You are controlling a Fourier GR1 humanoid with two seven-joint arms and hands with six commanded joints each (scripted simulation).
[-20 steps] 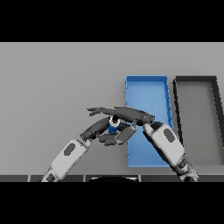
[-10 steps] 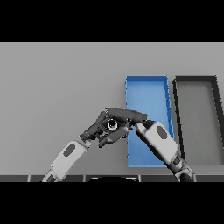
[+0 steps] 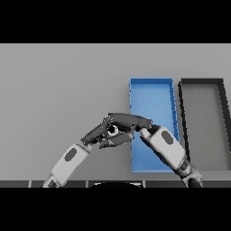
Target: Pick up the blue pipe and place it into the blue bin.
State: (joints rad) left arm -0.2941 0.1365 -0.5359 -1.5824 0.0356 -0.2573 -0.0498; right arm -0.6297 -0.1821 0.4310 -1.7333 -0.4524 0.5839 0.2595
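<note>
Both hands met just left of the blue bin (image 3: 151, 94), over the grey worktop (image 3: 58, 90). The right robot hand (image 3: 131, 121) reached across from the right side, with its dark fingers curled, above the other hand. The left robot hand (image 3: 101, 133) came from the lower left, and its fingers lay under and beside a small round object. This object was most likely the blue pipe (image 3: 112, 130), seen from its end as a pale ring with a dark hole, though almost no blue showed, so I cannot be fully sure. The fingers of both hands seemed to close around it from above and below, so the pipe appeared to be pinched between them, but it was not clear which hand really carried it.

The pipe was near the left wall of the bin, outside it, close to its lower half. A black bin (image 3: 203, 85) stood just beside the blue one on the right.

In my judgement the grasp was made or nearly made. The carrying over the wall and the release inside the bin were not yet done.
</note>
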